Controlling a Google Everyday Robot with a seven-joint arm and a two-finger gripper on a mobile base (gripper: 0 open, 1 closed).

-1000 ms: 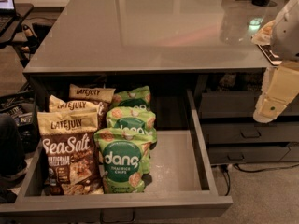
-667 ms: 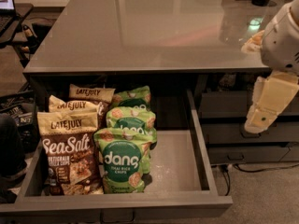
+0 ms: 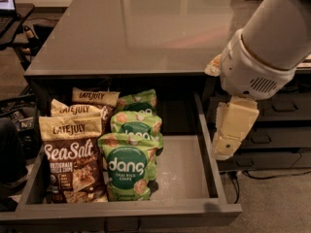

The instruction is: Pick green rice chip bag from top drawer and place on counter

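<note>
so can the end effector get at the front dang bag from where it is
Probably yes: the end effector hangs outside the top drawer's right wall, the drawer is open, and nothing covers the front green rice chip bag. It would have to clear that wall.

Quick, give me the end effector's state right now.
The end effector is open. It hangs outside the right wall of the top drawer, apart from the front green rice chip bag.

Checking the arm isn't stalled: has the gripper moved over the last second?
Yes. The gripper has shifted left and down in the view, from well right of the top drawer to close beside its right wall.
</note>
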